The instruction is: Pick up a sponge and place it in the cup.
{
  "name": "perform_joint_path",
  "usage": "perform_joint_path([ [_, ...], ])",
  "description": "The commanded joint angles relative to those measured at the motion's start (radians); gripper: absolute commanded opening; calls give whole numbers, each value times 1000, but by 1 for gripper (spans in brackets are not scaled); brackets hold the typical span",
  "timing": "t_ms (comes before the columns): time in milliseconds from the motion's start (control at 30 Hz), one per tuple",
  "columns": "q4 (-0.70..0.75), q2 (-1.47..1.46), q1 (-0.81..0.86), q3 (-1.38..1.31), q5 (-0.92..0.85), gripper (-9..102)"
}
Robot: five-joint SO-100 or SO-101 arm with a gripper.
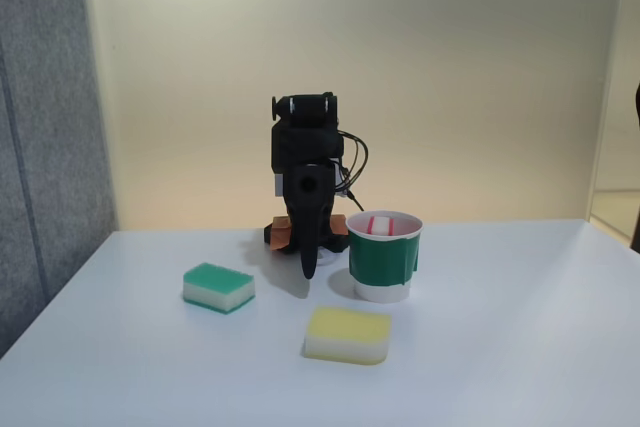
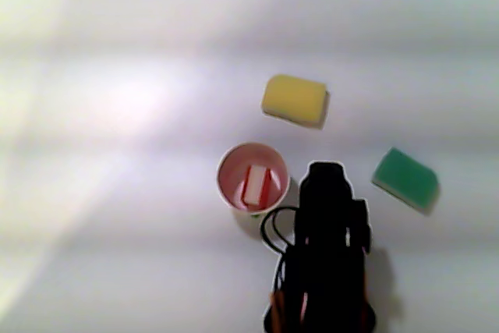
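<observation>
Already you can see the small rectangular sponge with red outer layers and a white middle [image 2: 256, 183] standing on edge inside the green-walled paper cup with a white rolled rim [image 2: 227, 163]. From the other view, looking straight down, you get the cup's pale interior and the sponge's full striped face, which sits a little right of centre in the cup. From the fixed view you get only the sponge's top [image 1: 382, 223] peeking just above the rim, but that view gives you the cup's green wall [image 1: 383, 262] and white base on the white tabletop [image 1: 520, 347].

Look at the fixed view for the black pincer [image 1: 310, 269]: it hangs tip-down just left of the cup, its tip close to the tabletop, apart from the cup wall and holding nothing. Its fingers read as one narrow dark point there, so you cannot tell how far they are parted. In the other view the arm is a dark mass just right of the cup, and the fingers are not distinguishable.

Also on the tabletop, you have a green-topped rectangular sponge [image 1: 218, 287] left of the pincer in the fixed view, and a yellow-topped rectangular sponge [image 1: 348, 334] nearer the camera.
</observation>
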Motion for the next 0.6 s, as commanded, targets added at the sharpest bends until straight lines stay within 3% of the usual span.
perform_joint_path([
  [0, 109, -2, 20, -3, -15, 0],
  [567, 110, -2, -3, -5, -15, 0],
])
